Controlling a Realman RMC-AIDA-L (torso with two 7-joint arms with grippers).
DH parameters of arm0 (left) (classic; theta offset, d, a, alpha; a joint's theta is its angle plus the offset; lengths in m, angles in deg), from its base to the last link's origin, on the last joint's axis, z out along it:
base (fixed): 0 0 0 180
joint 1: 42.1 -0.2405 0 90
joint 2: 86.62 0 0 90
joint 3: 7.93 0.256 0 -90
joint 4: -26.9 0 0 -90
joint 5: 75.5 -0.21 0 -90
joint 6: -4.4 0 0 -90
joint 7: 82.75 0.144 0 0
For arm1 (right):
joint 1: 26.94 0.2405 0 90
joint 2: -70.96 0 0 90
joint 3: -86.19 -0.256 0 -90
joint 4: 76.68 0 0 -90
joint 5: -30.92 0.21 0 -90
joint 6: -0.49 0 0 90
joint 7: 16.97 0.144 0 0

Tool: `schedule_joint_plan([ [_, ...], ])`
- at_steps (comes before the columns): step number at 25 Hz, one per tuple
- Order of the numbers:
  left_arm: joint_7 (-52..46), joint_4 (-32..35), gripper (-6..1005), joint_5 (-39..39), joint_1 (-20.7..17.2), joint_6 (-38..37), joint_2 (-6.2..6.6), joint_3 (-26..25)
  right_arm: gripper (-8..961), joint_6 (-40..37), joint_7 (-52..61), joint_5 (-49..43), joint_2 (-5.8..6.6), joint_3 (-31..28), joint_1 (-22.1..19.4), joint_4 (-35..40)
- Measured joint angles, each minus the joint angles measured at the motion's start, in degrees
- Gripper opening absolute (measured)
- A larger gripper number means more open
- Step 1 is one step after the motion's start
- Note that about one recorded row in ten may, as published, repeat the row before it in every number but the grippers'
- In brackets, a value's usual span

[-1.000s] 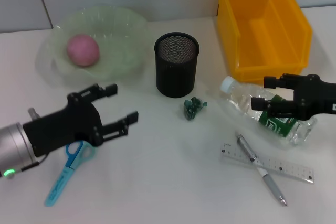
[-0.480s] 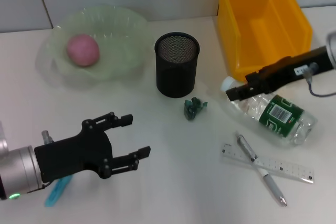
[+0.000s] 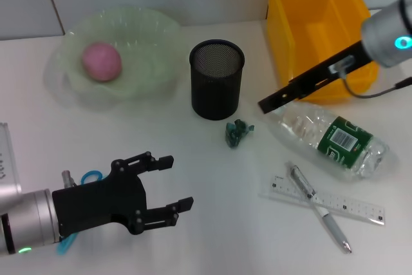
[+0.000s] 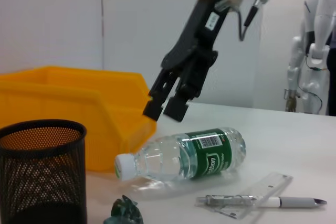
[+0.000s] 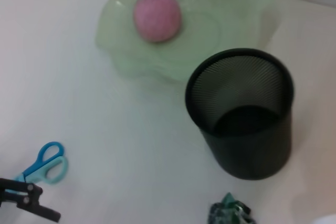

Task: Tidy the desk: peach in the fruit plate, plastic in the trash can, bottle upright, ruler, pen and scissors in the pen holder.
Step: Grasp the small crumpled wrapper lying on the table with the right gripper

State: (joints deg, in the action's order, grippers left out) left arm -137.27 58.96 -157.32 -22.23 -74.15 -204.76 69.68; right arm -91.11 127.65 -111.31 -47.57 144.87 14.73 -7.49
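Robotics lab: white humanoid robot point(image 4: 314, 45) in bkgd, bare white wall point(image 4: 79, 19).

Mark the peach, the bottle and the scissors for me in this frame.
peach point(image 3: 101, 61): head view, middle of the pink fruit in the plate.
bottle point(image 3: 335, 138): head view, green label on the lying body.
scissors point(image 5: 46, 162): right wrist view, blue handle loops.

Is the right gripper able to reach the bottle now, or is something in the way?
Probably yes. The right gripper hangs empty just above the cap end of the bottle, which lies on its side with nothing over it. The bin stands behind it, apart.
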Motion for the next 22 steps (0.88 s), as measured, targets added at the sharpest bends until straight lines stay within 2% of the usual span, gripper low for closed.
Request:
schedule_joint_plan([
  [4,0.25,0.03,797,0.0,0.24,0.3,-0.11,0.5,822,4.51,-0.11,-0.21,-0.2,3.4,2.14,-5.6],
  [22,0.99,0.07,797,0.05,0.79,0.33,-0.43,0.52,822,15.04,0.09,-0.97,-0.41,8.18,6.98,-17.92],
])
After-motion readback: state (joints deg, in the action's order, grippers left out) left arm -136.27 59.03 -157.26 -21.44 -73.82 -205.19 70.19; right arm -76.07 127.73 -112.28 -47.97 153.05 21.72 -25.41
